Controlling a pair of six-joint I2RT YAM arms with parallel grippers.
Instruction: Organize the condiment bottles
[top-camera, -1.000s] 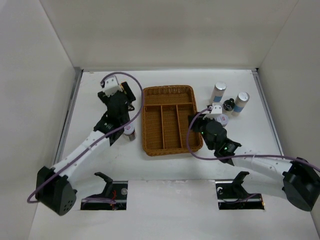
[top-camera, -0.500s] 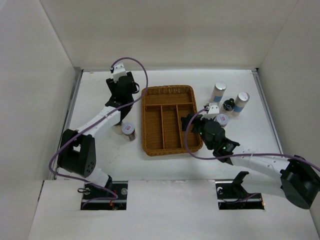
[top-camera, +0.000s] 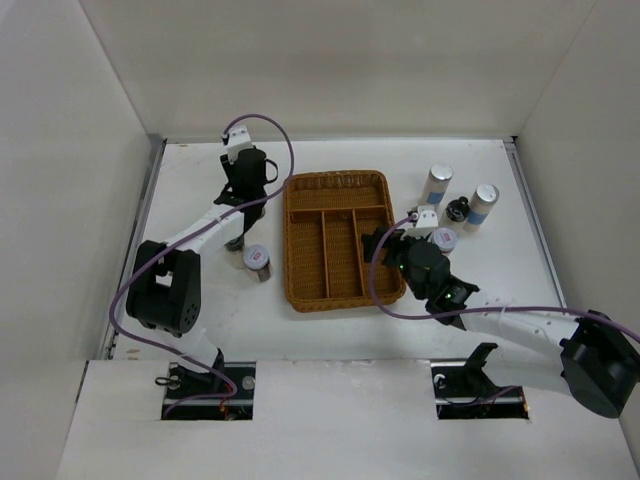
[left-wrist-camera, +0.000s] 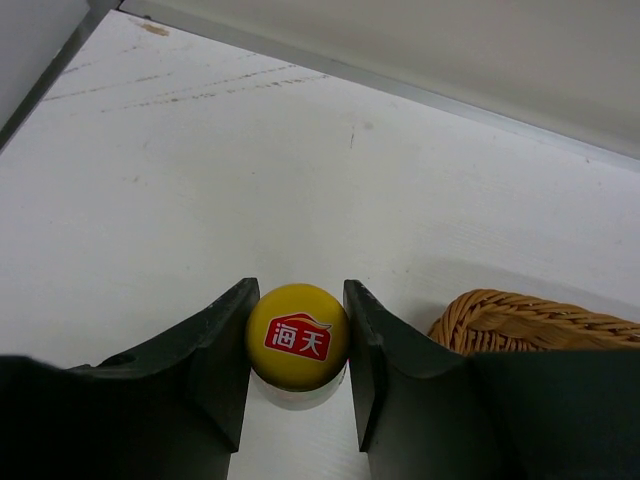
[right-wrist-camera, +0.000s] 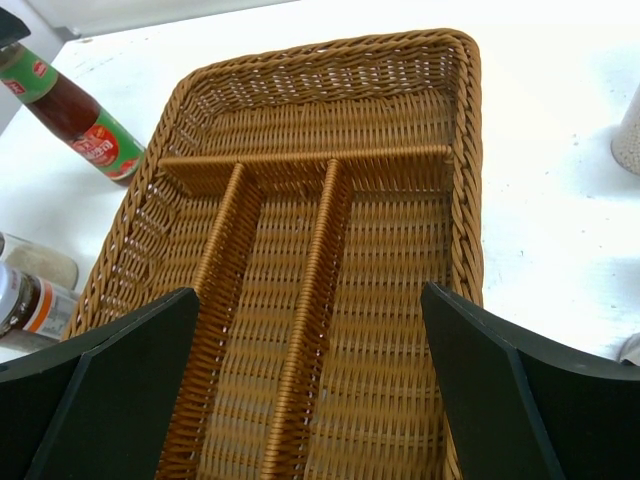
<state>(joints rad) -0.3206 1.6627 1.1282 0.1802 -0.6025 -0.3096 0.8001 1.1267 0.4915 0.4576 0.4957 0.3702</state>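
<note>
Noted sauce bottle (right-wrist-camera: 75, 125) pinched by its yellow cap (left-wrist-camera: 297, 337) between left jaws, likely for lifting. Found right jaws wide, empty, wicker tray (right-wrist-camera: 465, 150) directly beneath, likely between pickups.

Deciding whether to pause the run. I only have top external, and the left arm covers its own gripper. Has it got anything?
Observer: Yes. In the left wrist view the left gripper is shut on the yellow cap of the red sauce bottle, with a finger against each side.
Operator: Right gripper carrying anything?
Observer: No. The right wrist view shows the right gripper wide open with nothing between its fingers. The wicker tray lies in front of it.
</note>
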